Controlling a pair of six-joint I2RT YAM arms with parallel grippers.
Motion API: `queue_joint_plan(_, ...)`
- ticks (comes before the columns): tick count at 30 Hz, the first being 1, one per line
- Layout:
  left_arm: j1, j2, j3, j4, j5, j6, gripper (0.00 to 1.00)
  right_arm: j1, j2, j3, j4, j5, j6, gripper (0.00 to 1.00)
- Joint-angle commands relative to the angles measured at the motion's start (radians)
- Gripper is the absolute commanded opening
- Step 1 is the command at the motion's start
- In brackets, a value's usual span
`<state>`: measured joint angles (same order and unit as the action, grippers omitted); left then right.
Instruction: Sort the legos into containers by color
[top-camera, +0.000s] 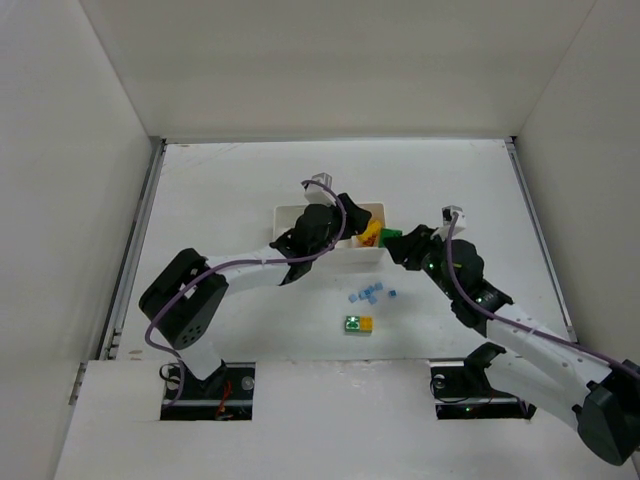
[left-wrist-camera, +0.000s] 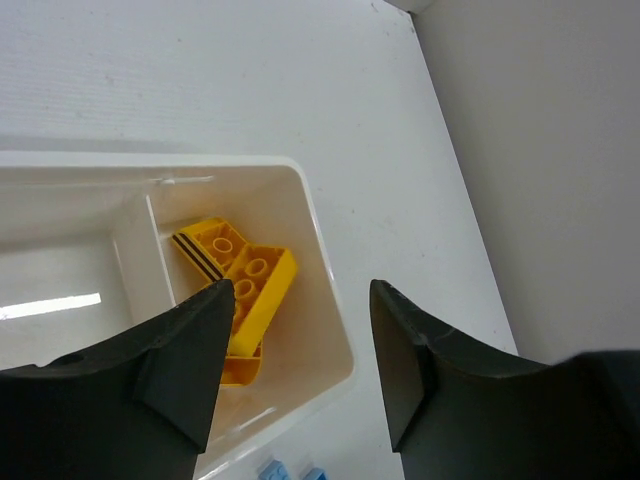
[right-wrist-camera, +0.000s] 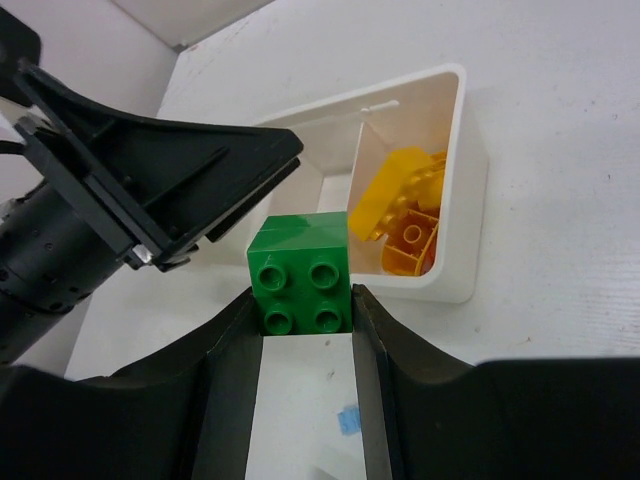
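My right gripper (right-wrist-camera: 305, 335) is clamped on a green brick (right-wrist-camera: 300, 272), one finger flat against each side, with the studs facing the wrist camera. Straight ahead of it sits the white tray (right-wrist-camera: 470, 190), and the brick hangs just short of the tray's near wall (whether it clears the rim in height I cannot tell). Ahead and a little to the right of this gripper, the tray's end compartment holds a jumble of yellow bricks (right-wrist-camera: 400, 195), tilted against one another.

My left gripper (left-wrist-camera: 297, 345) hovers over that same end of the tray with its fingers spread wide and nothing between them. The yellow bricks lie partly under its left finger, and the tray's outer wall runs below the gap. The two grippers are close, their tips nearly facing across the tray's corner.

Behind both grippers, toward the bases, a loose cluster of small blue bricks (top-camera: 368, 294) rests on the surface (top-camera: 230, 180). Just behind those sits a green-and-yellow pair (top-camera: 359, 324), the green half beside the yellow.
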<state>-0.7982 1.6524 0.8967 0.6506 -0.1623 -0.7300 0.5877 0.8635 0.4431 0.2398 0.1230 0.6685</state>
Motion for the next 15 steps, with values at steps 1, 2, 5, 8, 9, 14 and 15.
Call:
queue_joint_plan(1,0.001,-0.052,0.025,0.052,-0.002,0.006,0.54,0.002,0.025,0.014,0.044,-0.002,-0.015,0.27)
queue_joint_plan(2,0.004,-0.071,0.010,0.055,-0.005,0.004,0.54,0.005,0.029,0.016,0.049,-0.002,-0.012,0.27)
queue_joint_plan(5,0.009,-0.143,-0.060,0.063,-0.016,-0.020,0.54,0.017,0.049,0.034,0.059,-0.020,0.003,0.28)
queue_joint_plan(8,0.008,-0.227,-0.157,0.087,-0.023,-0.061,0.53,0.028,0.081,0.052,0.087,-0.057,0.037,0.29)
queue_joint_plan(9,0.006,-0.259,-0.192,0.099,-0.023,-0.077,0.53,0.034,0.095,0.060,0.104,-0.069,0.055,0.29)
queue_joint_plan(14,0.001,-0.433,-0.361,0.150,-0.014,-0.169,0.47,0.062,0.196,0.124,0.179,-0.118,0.152,0.29)
queue_joint_plan(15,-0.003,-0.465,-0.390,0.164,-0.014,-0.175,0.46,0.071,0.219,0.140,0.197,-0.124,0.175,0.29)
